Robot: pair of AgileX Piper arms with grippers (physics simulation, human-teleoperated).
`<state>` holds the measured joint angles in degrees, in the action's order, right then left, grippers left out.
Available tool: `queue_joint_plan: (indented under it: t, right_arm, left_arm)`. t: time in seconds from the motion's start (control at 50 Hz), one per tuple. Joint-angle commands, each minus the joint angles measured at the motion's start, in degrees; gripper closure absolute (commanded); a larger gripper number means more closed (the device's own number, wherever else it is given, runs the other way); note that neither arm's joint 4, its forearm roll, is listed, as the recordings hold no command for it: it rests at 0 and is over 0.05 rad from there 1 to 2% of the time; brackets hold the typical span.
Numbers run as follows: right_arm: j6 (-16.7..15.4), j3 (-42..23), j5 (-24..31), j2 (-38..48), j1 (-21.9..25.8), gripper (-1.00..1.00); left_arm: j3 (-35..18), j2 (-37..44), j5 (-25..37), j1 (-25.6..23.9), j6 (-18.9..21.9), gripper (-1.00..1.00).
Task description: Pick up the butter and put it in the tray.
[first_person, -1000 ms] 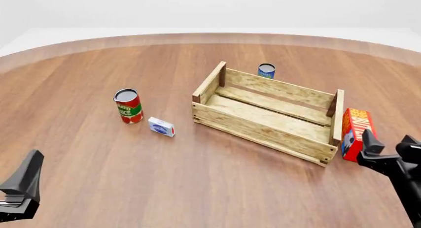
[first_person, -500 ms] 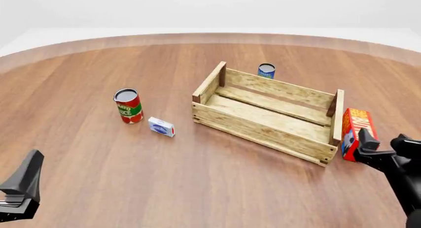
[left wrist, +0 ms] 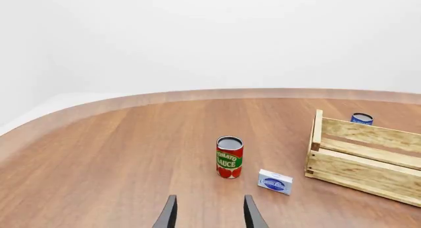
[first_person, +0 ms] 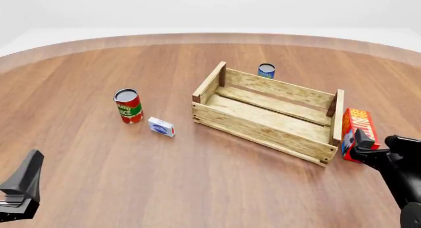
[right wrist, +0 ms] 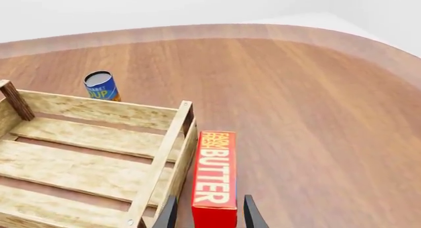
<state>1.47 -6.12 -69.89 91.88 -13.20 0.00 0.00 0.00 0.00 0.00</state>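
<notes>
Front view: right gripper (first_person: 378, 150) covers the butter's (first_person: 358, 125) lower near corner; arm cut by frame edge. Left gripper (first_person: 23, 188) cut off at the corner, jaw state unreadable there. Blue can (first_person: 266, 70) half hidden behind the tray (first_person: 263, 132) wall. Small white box (first_person: 161, 126) print too small to read.

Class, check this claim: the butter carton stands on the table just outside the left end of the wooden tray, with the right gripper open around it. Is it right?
One error: the butter stands outside the tray's right end, not its left, as the front view shows. The right gripper is indeed open around it.
</notes>
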Motion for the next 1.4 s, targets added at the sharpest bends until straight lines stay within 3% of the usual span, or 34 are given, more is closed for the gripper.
queue_joint_plan:
  t: [0.02,1.4]
  right_arm:
    - [0.39,-1.21,0.00,2.66,-0.10,-1.00]
    - [2.38,-5.42,0.00,12.12,-0.17,-1.00]
  left_arm:
    - [0.00,0.00,0.00,0.00,0.00,-1.00]
    - [0.00,0.00,0.00,0.00,0.00,-1.00]
